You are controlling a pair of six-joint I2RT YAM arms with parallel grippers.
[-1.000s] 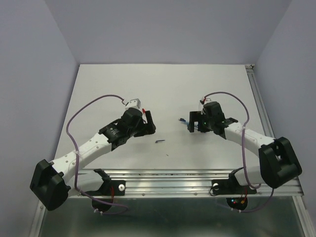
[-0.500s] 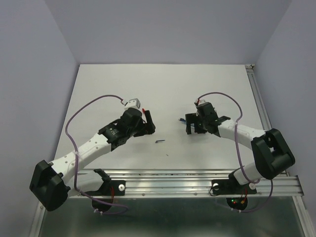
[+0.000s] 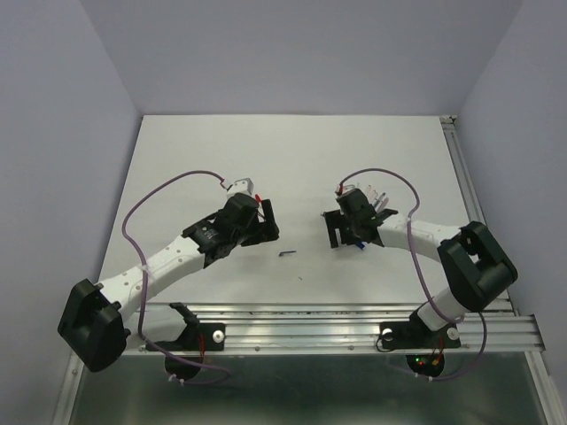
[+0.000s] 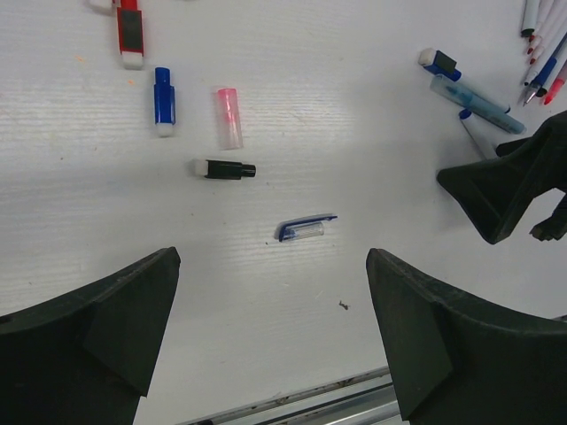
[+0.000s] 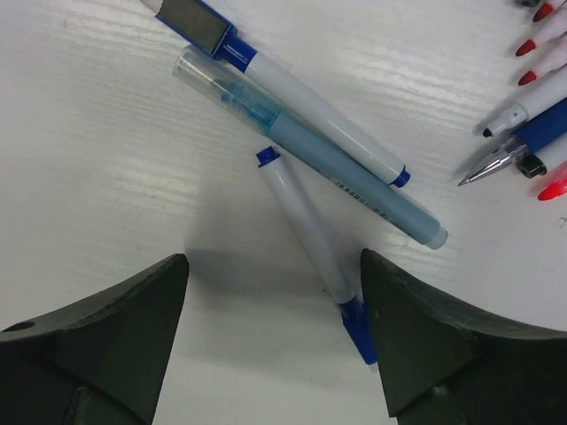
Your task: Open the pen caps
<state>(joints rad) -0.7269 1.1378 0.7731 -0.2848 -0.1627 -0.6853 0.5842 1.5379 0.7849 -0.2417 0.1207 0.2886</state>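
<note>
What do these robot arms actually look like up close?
The left arm and right arm are white tubes with chunky black joints. A thin purple cable loops over each. The left gripper and right gripper are black, with two wedge-shaped fingers.

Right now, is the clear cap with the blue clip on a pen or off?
Off. The cap lies alone on the table, with no barrel joined to it.

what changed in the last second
The right gripper slid slightly left as its arm folded in, open above the pens. Nothing was gripped or released. The left gripper, also open, and the loose blue cap stayed about where they were.
</note>
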